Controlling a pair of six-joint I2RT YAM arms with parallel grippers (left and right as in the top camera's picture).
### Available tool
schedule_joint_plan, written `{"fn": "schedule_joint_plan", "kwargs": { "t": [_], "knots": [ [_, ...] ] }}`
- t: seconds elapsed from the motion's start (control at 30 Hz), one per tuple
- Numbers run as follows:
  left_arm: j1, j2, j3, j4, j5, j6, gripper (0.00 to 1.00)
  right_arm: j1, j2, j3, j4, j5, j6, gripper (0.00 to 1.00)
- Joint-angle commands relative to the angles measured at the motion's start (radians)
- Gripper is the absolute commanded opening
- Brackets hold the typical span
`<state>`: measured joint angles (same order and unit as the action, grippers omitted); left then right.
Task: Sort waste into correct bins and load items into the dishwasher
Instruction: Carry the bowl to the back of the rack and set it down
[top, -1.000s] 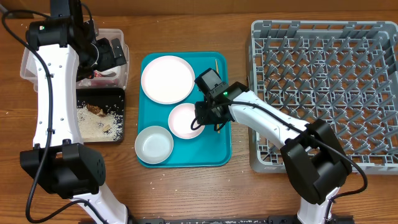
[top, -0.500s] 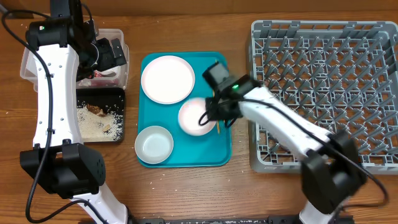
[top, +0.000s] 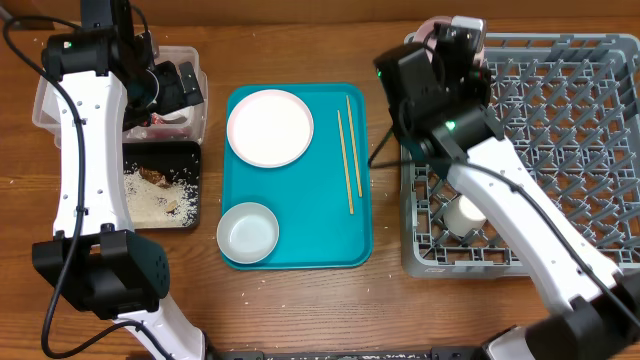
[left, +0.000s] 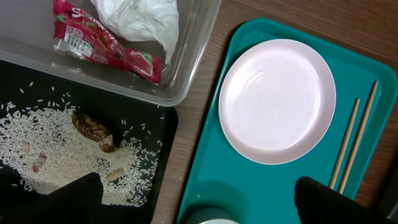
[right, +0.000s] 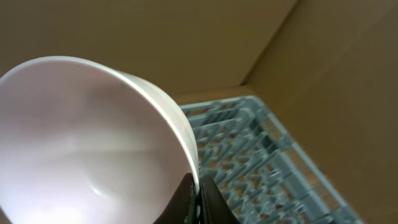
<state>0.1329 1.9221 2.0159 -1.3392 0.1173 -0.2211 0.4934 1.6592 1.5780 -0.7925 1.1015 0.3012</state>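
My right gripper (right: 198, 200) is shut on the rim of a white bowl (right: 81, 143) and holds it tilted in the air over the far left corner of the grey dish rack (top: 560, 60). The bowl's edge shows in the overhead view (top: 442, 24). My left gripper (left: 199, 208) is open and empty, above the gap between the black tray (left: 165, 134) and the teal tray. The red wrapper (left: 106, 45) and white tissue (left: 144, 15) lie in the clear tub (left: 193, 62). Rice (left: 50, 137) and brown scraps (left: 93, 129) lie in the black tray.
The teal tray (top: 300, 250) holds a white plate (top: 270, 127), a greyish bowl (top: 248, 232) and two chopsticks (top: 347, 150). A small white cup (top: 468, 213) sits in the rack's near left part. Wooden table surrounds everything.
My right gripper has lifted the white bowl off the teal tray and carried it up and right over the rack's corner, uncovering the chopsticks. The left arm has not moved.
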Motion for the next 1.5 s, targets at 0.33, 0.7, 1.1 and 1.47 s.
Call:
{"fn": "schedule_joint_plan", "kwargs": {
  "t": [0.33,0.7,1.1,1.47],
  "knots": [
    [0.004,-0.022,0.014,0.002,0.006,0.012,1.0,-0.18,0.262,-0.001,0.4,0.045,-0.515,0.04],
    [0.004,-0.022,0.014,0.002,0.006,0.012,1.0,-0.18,0.38,-0.002,0.394,0.035,-0.563,0.04],
    [0.004,-0.022,0.014,0.002,0.006,0.012,1.0,-0.143,0.385,-0.002,0.341,0.018,-0.559,0.04],
    [0.004,-0.022,0.014,0.002,0.006,0.012,1.0,-0.093,0.385,-0.002,0.259,0.019,-0.551,0.54]
  ]
}}
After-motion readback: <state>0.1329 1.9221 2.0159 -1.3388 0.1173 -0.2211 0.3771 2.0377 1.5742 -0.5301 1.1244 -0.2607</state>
